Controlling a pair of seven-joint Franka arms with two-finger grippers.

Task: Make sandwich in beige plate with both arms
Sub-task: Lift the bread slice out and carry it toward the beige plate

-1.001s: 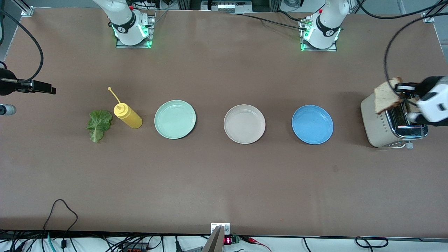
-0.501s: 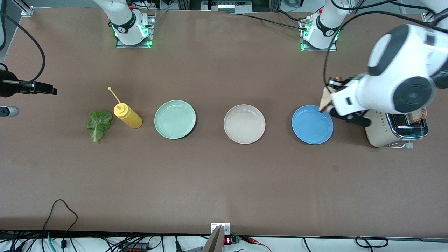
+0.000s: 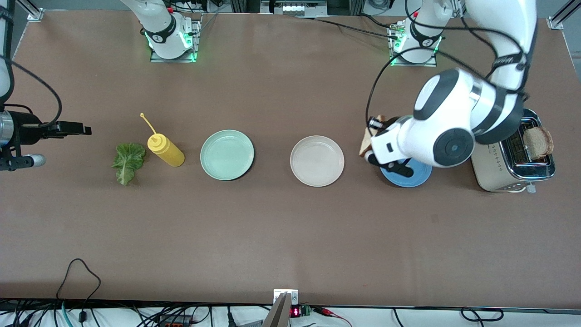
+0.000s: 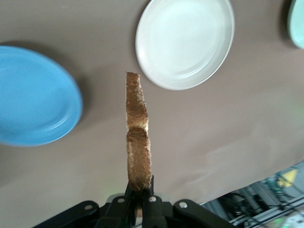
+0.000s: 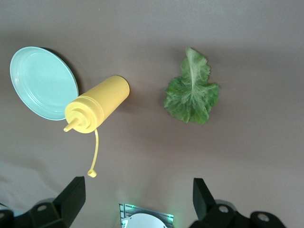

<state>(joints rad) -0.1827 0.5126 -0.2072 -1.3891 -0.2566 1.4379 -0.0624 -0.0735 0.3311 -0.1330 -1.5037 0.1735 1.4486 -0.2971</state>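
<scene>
On the brown worktop (image 3: 281, 236) three round plates lie in a row midway between its long edges: a mint-green plate (image 3: 227, 155) toward the right arm's end, the pale beige plate (image 3: 317, 161) with a raised rim in the middle, and a blue plate (image 3: 411, 175) toward the left arm's end, partly covered by the left arm. The left gripper (image 3: 373, 136) is up in the air over the worktop at the edge of the blue plate that faces the beige plate, clenched on a square slice of light brown bread (image 4: 137, 135) with a darker crust; the slice stands on edge in its jaws and the beige plate holds nothing. A cream and chrome toaster (image 3: 510, 159) stands near the short edge at the left arm's end, with a second brown bread slice (image 3: 538, 141) sticking up from a slot. Near the other short edge lie a ruffled green lettuce leaf (image 3: 128, 161) and, just beside it toward the mint-green plate, a yellow squeeze bottle (image 3: 166, 150) on its side. The right gripper (image 5: 137, 197) waits in the air above the leaf and bottle, jaws spread wide and holding nothing.
</scene>
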